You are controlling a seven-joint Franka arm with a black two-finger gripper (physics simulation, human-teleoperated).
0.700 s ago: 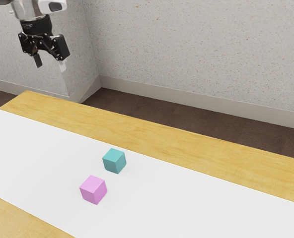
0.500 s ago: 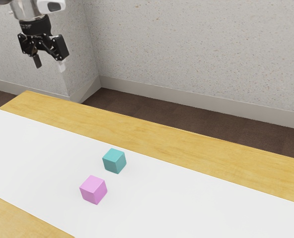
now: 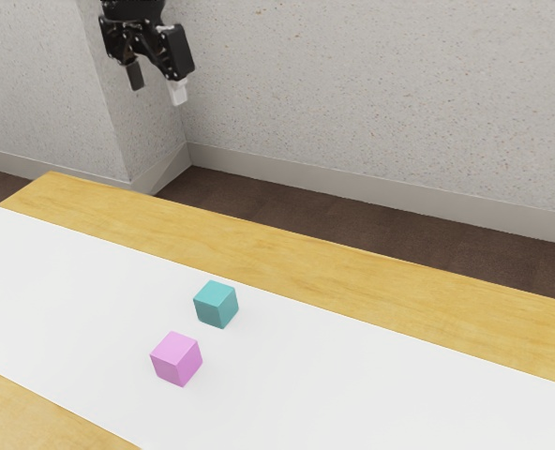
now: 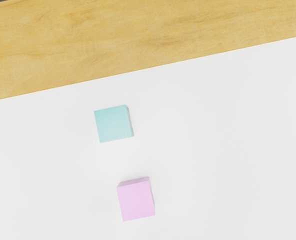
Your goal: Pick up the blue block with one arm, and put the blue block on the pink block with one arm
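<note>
White mat (image 3: 371, 384) carries the blue block (image 3: 216, 304), a small teal cube sitting flat, near the pink block (image 3: 176, 357); my pincer (image 3: 156, 84) hangs high above, fingers spread.

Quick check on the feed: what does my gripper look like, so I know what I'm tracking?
The gripper is a blocky black hand with two short fingers. One finger is dark all over and the other ends in a white pad. I can't make out any cables or markings on it.

Bare indoor room: speckled wall (image 3: 371, 84), baseboard (image 3: 371, 192), dark floor (image 3: 352, 227), wooden table (image 3: 399, 281).
</note>
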